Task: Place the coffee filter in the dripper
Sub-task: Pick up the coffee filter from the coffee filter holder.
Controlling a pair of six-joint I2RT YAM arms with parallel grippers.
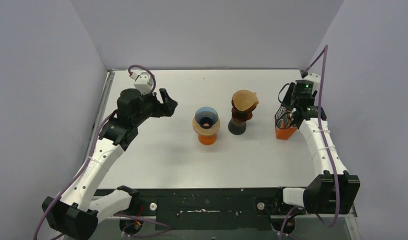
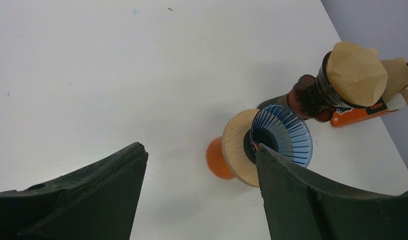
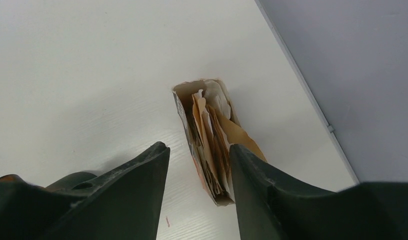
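Filters (image 3: 212,132) sit packed in the open orange box (image 1: 284,131) at the right edge of the table (image 1: 157,165). We see the right gripper (image 3: 198,146) above it, jaws apart either side of the stack, contact unclear. Our left gripper (image 1: 169,103) hangs wide open just left of the blue dripper (image 1: 206,116); one brown filter (image 1: 244,100) caps the dark dripper (image 1: 238,126) beside it.

Right hand (image 1: 293,117) over the orange filter box (image 1: 284,132); blue dripper (image 1: 206,118) stands centre

A white table (image 1: 157,155) sits enclosed by plain grey walls (image 1: 42,75) on three sides.
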